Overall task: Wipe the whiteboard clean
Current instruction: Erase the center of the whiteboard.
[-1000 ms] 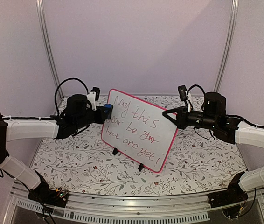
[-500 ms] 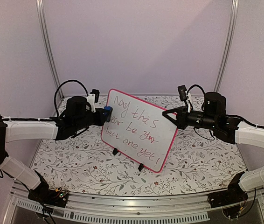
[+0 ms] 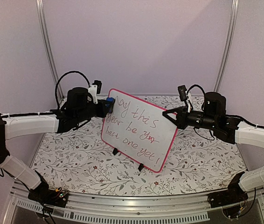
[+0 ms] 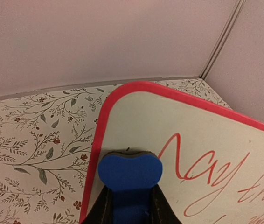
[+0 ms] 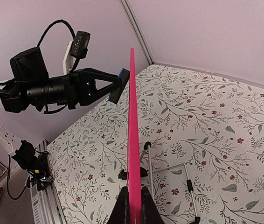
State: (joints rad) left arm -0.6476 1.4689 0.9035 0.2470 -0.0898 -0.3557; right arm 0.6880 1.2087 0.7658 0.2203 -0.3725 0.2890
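The whiteboard [image 3: 139, 130] stands tilted on the table [image 3: 76, 158]. The right gripper [image 5: 133, 205] pinches its frame edge, presumably bracing it against wiping pressure. The left gripper [image 4: 130, 207] clamps the blue eraser [image 4: 129, 172] at its upper-left corner.

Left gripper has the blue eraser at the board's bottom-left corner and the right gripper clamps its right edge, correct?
Not quite. The left gripper holds the blue eraser at the top-left corner of the whiteboard, not the bottom-left, as the left wrist view shows. The right gripper does clamp its right edge.
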